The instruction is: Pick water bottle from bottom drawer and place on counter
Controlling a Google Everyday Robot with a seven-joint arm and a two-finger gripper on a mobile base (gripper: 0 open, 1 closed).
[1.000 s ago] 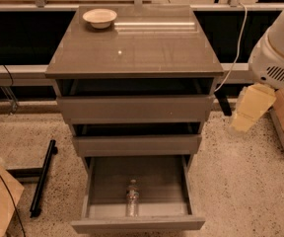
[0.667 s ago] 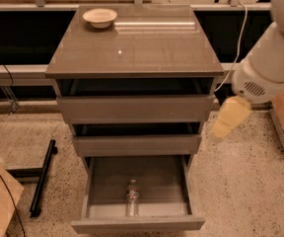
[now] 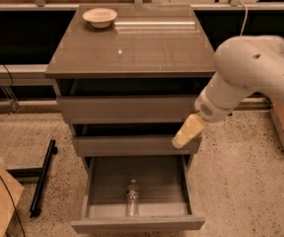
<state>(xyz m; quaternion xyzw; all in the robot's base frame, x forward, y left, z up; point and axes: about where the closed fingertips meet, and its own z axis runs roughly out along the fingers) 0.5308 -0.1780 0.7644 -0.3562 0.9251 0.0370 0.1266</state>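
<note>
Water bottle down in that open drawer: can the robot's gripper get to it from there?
Probably yes. The bottom drawer is pulled out, nothing covers the water bottle, and the gripper hangs above the drawer's right side.

The bottom drawer [image 3: 138, 224] stood pulled open toward the near side. The water bottle [image 3: 132, 197] lay in it near the middle, cap pointing far, clear of both side walls. Above it, the middle drawer [image 3: 131, 145] and top drawer [image 3: 126, 109] were each out only slightly. The gripper [image 3: 188, 132], pale yellow, hung in front of the right end of the middle drawer, above the open drawer's right wall and well apart from the bottle. Its white arm [image 3: 250, 68] reached in from the right. On the glossy desk [image 3: 132, 53], a shallow bowl [image 3: 100, 17] sat at the far left corner.
</note>
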